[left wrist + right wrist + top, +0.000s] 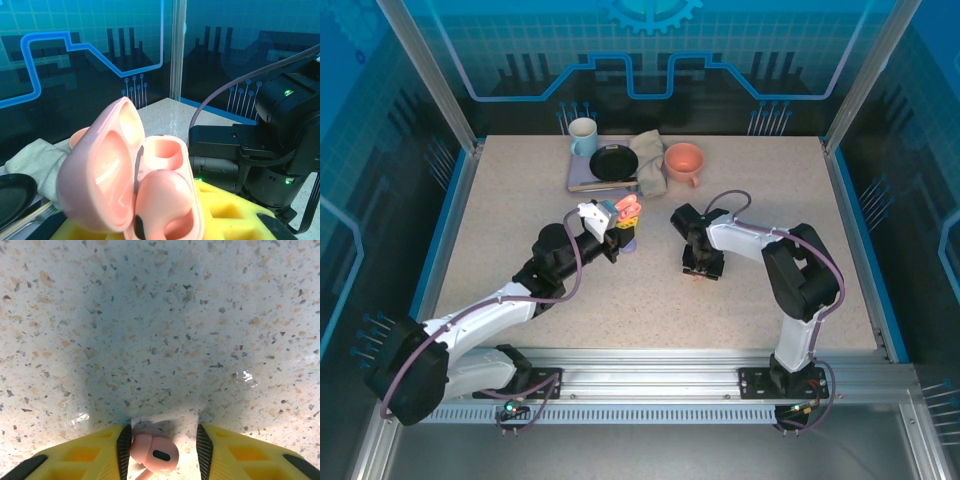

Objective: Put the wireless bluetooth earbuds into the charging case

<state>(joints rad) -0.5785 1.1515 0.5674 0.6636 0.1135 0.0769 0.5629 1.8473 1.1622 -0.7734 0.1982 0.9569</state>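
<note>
Top external: left gripper (618, 228) clamped on salmon-pink pebble-shaped plastic charging case (628, 209), lid open, held above speckled table (520, 210); right gripper (701, 268) down at tabletop. Left wrist: case's upper socket (167, 150) empty. Right wrist: jaws part-open, straddling small salmon-pink stemmed earbud (152, 455) lying on table; pickup and insertion not yet done.

No lettering, brand, number or label can be read anywhere. The blue back wall (650, 60) carries a gear outline and circuit-style lines without words, and the pink charging case (100, 175) is plain, unmarked plastic.
</note>
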